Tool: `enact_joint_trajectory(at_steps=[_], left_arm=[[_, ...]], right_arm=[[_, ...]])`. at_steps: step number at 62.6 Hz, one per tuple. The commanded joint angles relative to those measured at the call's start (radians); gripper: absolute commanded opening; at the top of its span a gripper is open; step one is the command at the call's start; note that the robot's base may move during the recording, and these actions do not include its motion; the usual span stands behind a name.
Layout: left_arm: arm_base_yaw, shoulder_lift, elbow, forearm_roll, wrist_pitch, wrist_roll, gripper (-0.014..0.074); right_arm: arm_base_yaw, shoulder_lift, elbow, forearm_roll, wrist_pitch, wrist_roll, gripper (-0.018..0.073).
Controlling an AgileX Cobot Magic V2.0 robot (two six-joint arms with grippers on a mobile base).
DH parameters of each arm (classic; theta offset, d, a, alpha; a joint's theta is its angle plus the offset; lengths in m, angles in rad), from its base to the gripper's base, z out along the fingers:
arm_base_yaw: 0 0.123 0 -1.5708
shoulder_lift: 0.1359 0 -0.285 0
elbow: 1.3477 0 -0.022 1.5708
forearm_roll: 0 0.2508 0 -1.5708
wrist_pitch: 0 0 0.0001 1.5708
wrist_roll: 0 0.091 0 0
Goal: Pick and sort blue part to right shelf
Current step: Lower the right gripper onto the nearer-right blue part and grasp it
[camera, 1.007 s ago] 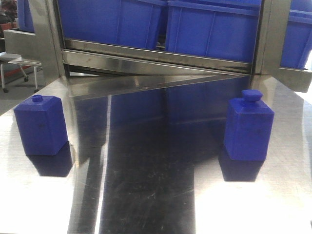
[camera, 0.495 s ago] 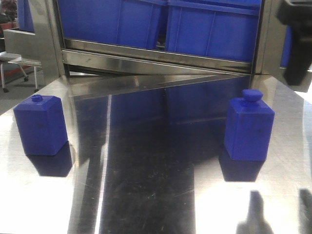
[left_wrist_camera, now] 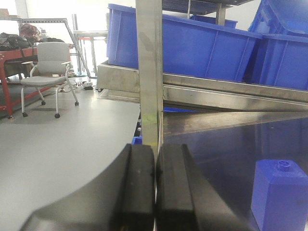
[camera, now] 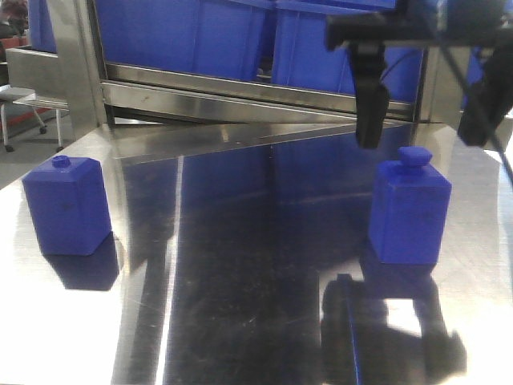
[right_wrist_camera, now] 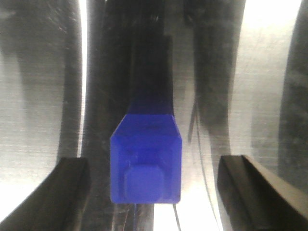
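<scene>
The blue part (camera: 409,210) stands upright on the steel table at the right, tall with a wide flat cap. My right gripper (camera: 425,120) hangs open just above it, one finger (camera: 370,108) to its left and the other (camera: 481,112) to its right. Looking straight down in the right wrist view, the blue part (right_wrist_camera: 146,163) sits between the spread fingers of the right gripper (right_wrist_camera: 151,161), touching neither. My left gripper (left_wrist_camera: 155,156) is shut on nothing, off the table's left side. The right shelf (camera: 264,90) stands behind the table, holding large blue bins (camera: 345,56).
A shorter blue block with a small round knob (camera: 66,204) stands at the table's left, also seen as the blue block (left_wrist_camera: 279,192) in the left wrist view. A steel shelf post (left_wrist_camera: 149,72) rises ahead of the left gripper. An office chair (left_wrist_camera: 50,67) stands on the floor at the left.
My right gripper has come into the front view from the upper right and moved left, now spread over the blue part. Its shadow has grown on the table. Both blocks stayed put.
</scene>
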Motion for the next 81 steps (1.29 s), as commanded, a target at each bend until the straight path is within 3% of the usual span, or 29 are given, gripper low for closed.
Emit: enact_joint_trajectory(at_steps=[1, 21, 66, 81], left_arm=[[-0.006, -0.024, 0.022, -0.006, -0.083, -0.008, 0.0123], [-0.006, -0.024, 0.022, -0.006, -0.083, -0.008, 0.0123], [-0.006, -0.024, 0.022, -0.006, -0.083, -0.008, 0.0123], [-0.006, -0.024, 0.022, -0.006, -0.083, -0.008, 0.0123]], right_arm=[[0.002, -0.02, -0.03, 0.0, -0.017, 0.007, 0.0613], [0.002, -0.013, 0.086, 0.006, -0.152, 0.007, 0.0613], [0.01, 0.026, 0.089, -0.002, -0.151, -0.017, 0.061], [0.01, 0.026, 0.091, -0.002, -0.159, -0.017, 0.0442]])
